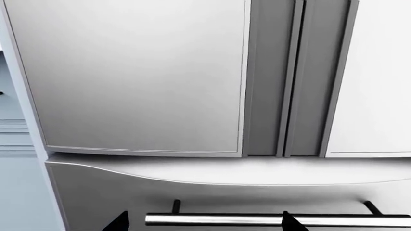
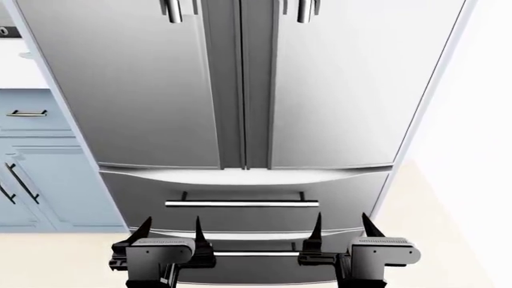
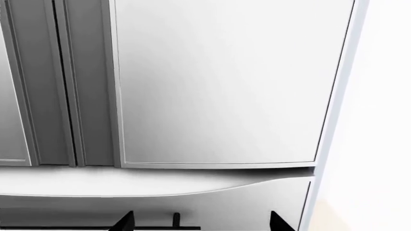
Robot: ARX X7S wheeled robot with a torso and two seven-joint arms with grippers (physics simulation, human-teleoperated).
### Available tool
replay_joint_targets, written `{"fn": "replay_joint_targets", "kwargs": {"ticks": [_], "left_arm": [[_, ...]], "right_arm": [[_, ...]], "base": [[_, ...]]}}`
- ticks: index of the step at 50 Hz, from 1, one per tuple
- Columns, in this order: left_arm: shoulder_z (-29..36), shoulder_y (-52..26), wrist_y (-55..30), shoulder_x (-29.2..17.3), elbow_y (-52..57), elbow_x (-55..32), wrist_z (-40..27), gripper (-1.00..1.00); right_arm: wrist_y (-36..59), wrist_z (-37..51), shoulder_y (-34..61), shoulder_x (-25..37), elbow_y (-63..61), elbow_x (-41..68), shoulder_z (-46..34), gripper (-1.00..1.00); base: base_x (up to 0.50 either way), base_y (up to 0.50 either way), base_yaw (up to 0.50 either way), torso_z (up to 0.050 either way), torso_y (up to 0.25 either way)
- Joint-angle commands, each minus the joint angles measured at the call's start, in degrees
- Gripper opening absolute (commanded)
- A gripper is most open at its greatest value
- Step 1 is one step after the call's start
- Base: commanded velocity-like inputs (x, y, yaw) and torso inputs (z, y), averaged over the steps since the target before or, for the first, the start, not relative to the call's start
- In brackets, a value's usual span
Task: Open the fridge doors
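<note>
Head view: fridge doors (image 2: pixel 240 84) closed, both pincers spread.

Two steel drawers (image 2: pixel 240 210) with bar handles at lower centre; light-blue cabinets (image 2: pixel 40 174) at the left edge

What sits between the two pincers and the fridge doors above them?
In the head view, a wide steel drawer with a horizontal bar handle.
</note>
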Motion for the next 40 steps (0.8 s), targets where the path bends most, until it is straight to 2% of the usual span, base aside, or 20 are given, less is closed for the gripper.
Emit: {"fn": "replay_joint_targets", "kwargs": {"ticks": [1,16,20,22,23,24,26,27,29,31,37,40], "left_arm": [[0.42,0.00,-0.02,-0.43,0.11,-0.44,-0.35,1.00],[1.16,-0.44,-0.04,-0.67,-0.43,-0.71,-0.82,1.00],[1.08,-0.56,-0.29,-0.65,0.00,-1.11,-1.13,1.00],[-0.24,-0.26,-1.44,-0.11,2.02,-4.20,-1.12,1.00],[0.25,-0.88,-5.08,-0.87,4.62,-3.33,-2.14,1.00],[0.32,-1.50,-6.71,-1.25,6.44,-3.58,-2.23,1.00],[1.04,-4.30,-13.57,-3.19,11.55,-2.23,-3.25,1.00],[-1.22,-6.19,-17.68,-3.20,15.32,-6.35,-3.14,1.00],[-1.27,-7.93,-22.72,-4.90,20.15,-6.96,-3.61,1.00],[-0.74,-8.90,-23.18,-4.84,19.88,-6.48,-3.85,1.00],[-0.22,-5.27,-17.34,-4.20,13.20,-5.05,-3.53,1.00],[0.32,-5.55,-16.50,-3.86,11.57,-4.87,-3.25,1.00]], "right_arm": [[0.56,0.77,0.25,0.36,0.04,-0.11,-0.53,1.00],[-0.07,1.39,0.11,0.63,-0.01,0.65,-0.78,1.00],[0.45,0.97,0.30,0.18,-0.73,4.13,0.61,1.00],[4.63,1.71,1.36,0.31,-2.67,5.13,1.02,1.00],[9.60,1.40,3.11,0.96,-5.46,6.09,0.65,1.00],[8.91,0.55,3.69,1.34,-7.51,6.60,0.56,1.00],[15.85,1.51,7.47,1.88,-13.19,7.87,0.90,1.00],[23.41,2.76,10.58,2.23,-17.79,10.04,1.54,1.00],[28.57,3.10,14.98,2.69,-20.93,12.21,2.38,1.00],[33.33,3.69,20.06,3.16,-22.83,13.39,2.90,1.00],[48.34,3.77,38.91,3.53,-23.39,15.96,0.96,1.00],[50.83,3.11,46.03,2.74,-20.41,15.73,-1.06,1.00]], "base": [[0.03,0.04,0.00,0.000,0.000],[0.00,0.01,0.00,0.000,0.000],[0.00,0.00,0.00,0.000,0.000],[0.00,0.00,0.00,0.000,0.000],[0.00,0.00,0.00,0.000,0.000],[0.00,0.00,0.00,0.000,0.015],[0.00,0.00,0.00,0.000,0.000],[0.00,0.00,0.00,0.000,0.000],[0.00,0.00,0.00,0.000,0.000],[0.00,0.00,0.00,0.000,0.000],[0.00,0.00,0.00,0.000,0.000],[0.00,0.00,0.00,0.000,0.000]]}}
